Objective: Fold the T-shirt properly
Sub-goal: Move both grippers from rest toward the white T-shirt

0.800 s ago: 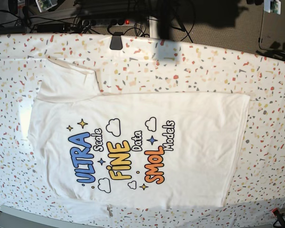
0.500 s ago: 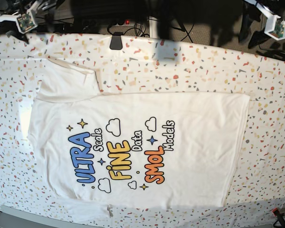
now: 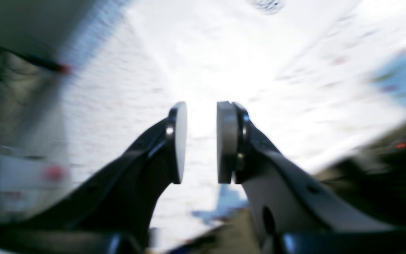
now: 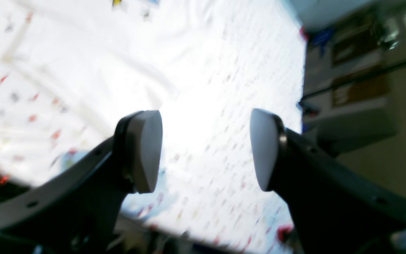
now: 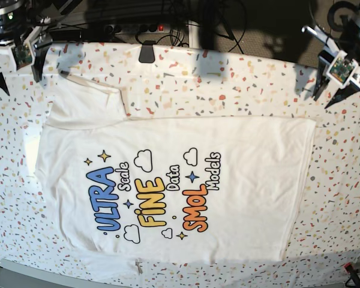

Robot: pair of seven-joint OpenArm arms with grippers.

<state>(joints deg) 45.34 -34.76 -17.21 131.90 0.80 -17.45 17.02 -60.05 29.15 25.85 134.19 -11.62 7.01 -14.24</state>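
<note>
Lying flat with the print up, the T-shirt (image 5: pixel 180 186) covers the middle of the speckled table (image 5: pixel 348 180), its collar toward the left side of the base view. The left gripper (image 5: pixel 324 87) hangs above the far right corner, pads a little apart, empty. The right gripper (image 5: pixel 15 66) hangs above the far left corner, near a sleeve (image 5: pixel 84 102), pads wide apart, empty.

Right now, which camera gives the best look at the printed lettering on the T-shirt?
The base view: the T-shirt lies flat, print up, and the lettering reads sharply. The right wrist view shows the print only as a few coloured specks at the top edge. The left wrist view is too blurred to make out any lettering.
</note>
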